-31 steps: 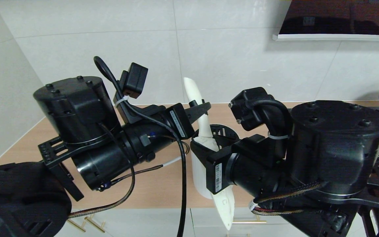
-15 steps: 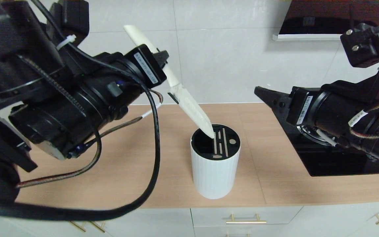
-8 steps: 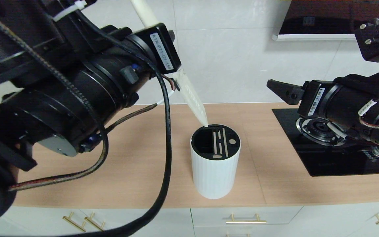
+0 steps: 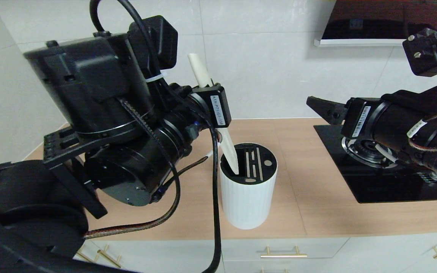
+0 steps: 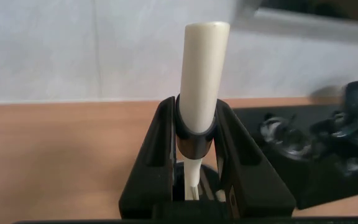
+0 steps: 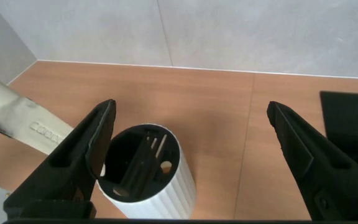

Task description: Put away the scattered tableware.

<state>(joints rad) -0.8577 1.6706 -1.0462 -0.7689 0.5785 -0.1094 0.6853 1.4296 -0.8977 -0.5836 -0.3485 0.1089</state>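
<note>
Lowering the white knife (image 4: 229, 153), pinched by the left gripper (image 5: 196, 134), from above the rim into the large opening of the white holder (image 4: 248, 197), nearly stowing it, keeping the right gripper (image 6: 190, 115) spread wide nearby.

Head view: the left gripper (image 4: 214, 110) covers the knife (image 4: 202, 74) where handle meets blade. The blade tip overlaps the large compartment opening of the knife holder (image 4: 248, 197); insertion depth cannot be determined.

Right wrist view: a finger (image 6: 86, 155) of the right gripper (image 6: 190, 109) covers the blade tip. The picture edge cuts off the knife (image 6: 27, 124) handle and the knife holder (image 6: 166, 186) base.

The cooktop (image 4: 370, 189) extends past the head view's edge.
</note>
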